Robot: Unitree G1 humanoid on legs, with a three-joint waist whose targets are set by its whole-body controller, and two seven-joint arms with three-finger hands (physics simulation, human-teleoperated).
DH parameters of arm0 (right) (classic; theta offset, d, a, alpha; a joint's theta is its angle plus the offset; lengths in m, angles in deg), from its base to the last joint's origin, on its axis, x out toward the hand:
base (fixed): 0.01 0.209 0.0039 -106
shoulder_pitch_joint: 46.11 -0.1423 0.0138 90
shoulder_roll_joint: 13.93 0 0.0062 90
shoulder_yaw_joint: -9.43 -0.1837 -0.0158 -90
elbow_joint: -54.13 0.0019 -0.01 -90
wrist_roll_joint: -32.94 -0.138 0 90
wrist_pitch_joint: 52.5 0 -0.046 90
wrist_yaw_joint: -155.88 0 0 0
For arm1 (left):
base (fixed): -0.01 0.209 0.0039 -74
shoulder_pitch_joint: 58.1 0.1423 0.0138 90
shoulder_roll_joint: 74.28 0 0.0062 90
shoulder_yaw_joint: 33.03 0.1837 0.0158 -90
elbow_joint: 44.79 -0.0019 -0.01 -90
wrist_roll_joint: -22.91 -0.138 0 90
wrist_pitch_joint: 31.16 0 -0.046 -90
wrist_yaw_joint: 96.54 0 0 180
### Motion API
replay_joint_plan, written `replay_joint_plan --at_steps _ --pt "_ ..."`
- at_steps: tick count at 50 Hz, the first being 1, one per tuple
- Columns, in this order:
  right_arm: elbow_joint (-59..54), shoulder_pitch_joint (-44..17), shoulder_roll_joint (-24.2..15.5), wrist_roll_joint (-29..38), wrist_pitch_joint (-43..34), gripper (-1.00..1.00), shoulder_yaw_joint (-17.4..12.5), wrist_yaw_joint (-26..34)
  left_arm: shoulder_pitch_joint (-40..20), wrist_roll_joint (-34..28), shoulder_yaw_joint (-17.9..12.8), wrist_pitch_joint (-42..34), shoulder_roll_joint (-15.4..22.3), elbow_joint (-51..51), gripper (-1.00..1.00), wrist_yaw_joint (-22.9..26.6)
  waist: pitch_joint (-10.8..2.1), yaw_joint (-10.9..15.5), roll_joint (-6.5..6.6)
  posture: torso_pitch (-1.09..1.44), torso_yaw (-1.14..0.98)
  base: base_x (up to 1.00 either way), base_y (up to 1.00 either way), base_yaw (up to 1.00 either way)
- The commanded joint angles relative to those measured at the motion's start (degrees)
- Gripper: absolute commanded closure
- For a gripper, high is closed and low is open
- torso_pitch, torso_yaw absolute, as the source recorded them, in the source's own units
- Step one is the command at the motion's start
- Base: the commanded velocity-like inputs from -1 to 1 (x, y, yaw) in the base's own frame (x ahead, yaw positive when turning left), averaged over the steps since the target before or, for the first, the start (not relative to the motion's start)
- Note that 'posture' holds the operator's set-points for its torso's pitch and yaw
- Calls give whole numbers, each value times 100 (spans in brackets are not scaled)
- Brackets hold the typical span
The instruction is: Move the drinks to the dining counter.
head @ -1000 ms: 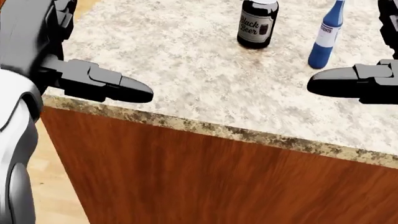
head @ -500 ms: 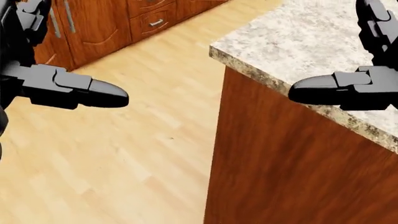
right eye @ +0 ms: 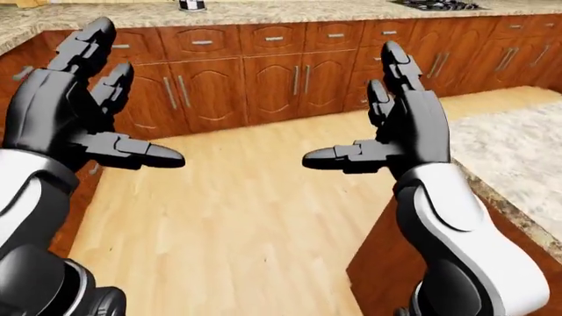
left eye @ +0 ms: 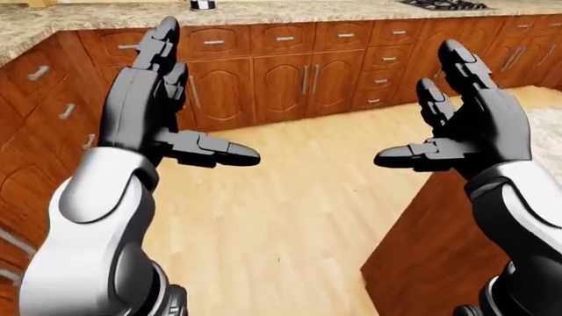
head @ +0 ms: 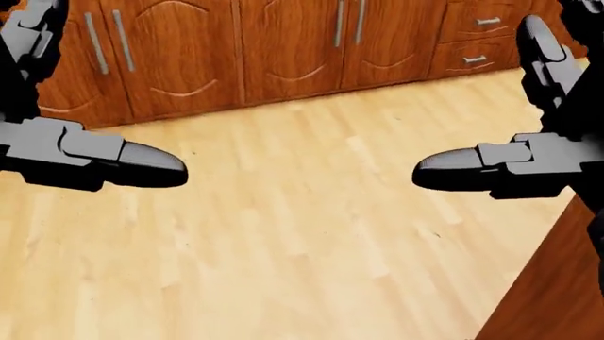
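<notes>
Floor (head: 283, 234) fills most of what the robot sees right now, pale wood boards running away under both raised hands. Beyond the fingertips, a long run of brown cabinets (left eye: 290, 72) with a speckled stone counter (left eye: 263, 10) on top; a small dark-and-white object (left eye: 203, 4) sits on it, past the left hand, too small to identify. A stove top (left eye: 443, 4) shows at the far end, beyond the right hand.

Down by the right wrist, a corner of a second speckled counter (right eye: 509, 158) on a wooden base pokes into the right-eye view. That is the nearest work surface, and it lies on the right arm's side, so the right hand is the nearer one to it.

No drinks in sight! Neither bottle nor can shows in any view, so where they lie from the hands, and how their long axes run, cannot be told here.

Left hand (left eye: 153, 105) is up, fingers spread, thumb pointing inward, holding nothing. Right hand (right eye: 400, 128) mirrors it, splayed wide and empty. Wide bare gap between the two thumbs.

My read: the robot is in transit, nothing carried, and it must bring the drinks into view before any reach.
</notes>
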Motion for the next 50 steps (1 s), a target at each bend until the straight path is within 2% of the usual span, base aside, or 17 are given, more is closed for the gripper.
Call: replay_joint_plan --at_steps 1,5,7,8,10,16,19,21,27,29,30,33,37,39,40,43,50 --pt "94 -157 -44 128 113 -100 -100 -7 -122 52 -33 211 19 0 -100 -32 -60 -50 25 0 0 -1 0 100" --pt "160 -106 67 168 67 -100 -79 -4 -102 120 -49 211 37 16 -100 -74 -75 -117 -219 0 0 -1 0 100" --pt "189 -98 74 189 49 -100 -87 13 -64 140 -53 227 34 33 -100 -93 -207 -151 -586 0 0 -1 0 100" --pt "215 -98 77 194 25 -100 -97 18 -29 151 -51 269 31 22 -100 -102 -159 -137 -388 0 0 -2 0 100" --pt "241 -98 82 200 4 -100 -124 40 -61 176 -76 185 53 77 -100 -114 -141 -90 -426 0 0 0 0 100" --pt "310 -105 105 210 -79 -100 -153 49 -22 243 -89 253 46 44 -100 -170 -112 -115 -50 0 0 -1 0 100" --pt "313 -121 117 216 -90 -100 -144 47 3 269 -99 258 57 51 -100 -182 -124 -151 218 0 0 -1 0 100" --pt "302 -123 113 224 -83 -100 -144 59 -2 287 -119 279 65 21 -100 -198 -234 -139 537 0 0 0 0 100" --pt "292 -118 102 215 -61 -100 -169 81 53 310 -48 371 27 -35 -100 -273 -194 36 213 0 0 -1 0 100" --pt "336 -94 1 316 -4 -100 -91 161 44 322 -52 349 30 -20 -100 -284 -168 -165 138 0 0 5 12 50" --pt "359 -116 17 304 -13 -100 -138 193 94 323 -42 434 27 -55 -100 -284 -170 -143 -41 0 0 38 0 0" --pt "344 -107 34 365 101 -100 -133 271 192 307 -29 550 31 -81 -100 -282 225 -174 -127 0 0 85 0 0" --pt "375 -2 51 459 229 -100 -97 395 248 295 -33 576 26 -65 -100 -282 86 -79 -343 0 0 100 0 0" --pt "399 -3 58 470 208 -100 -106 408 273 290 -21 581 21 -50 -100 -282 -134 -43 -713 0 0 100 0 0" --pt "410 -5 64 485 194 -100 -108 411 273 289 -25 569 16 -40 -100 -282 88 -20 -467 0 0 100 0 0" --pt "403 47 62 609 278 -100 -59 481 347 279 -6 601 -12 -10 -100 -284 -132 -52 -275 0 0 100 0 0" --pt "420 46 44 913 326 -100 -2 679 312 275 -6 585 -33 -6 -100 -290 -328 -203 33 0 0 100 0 0"
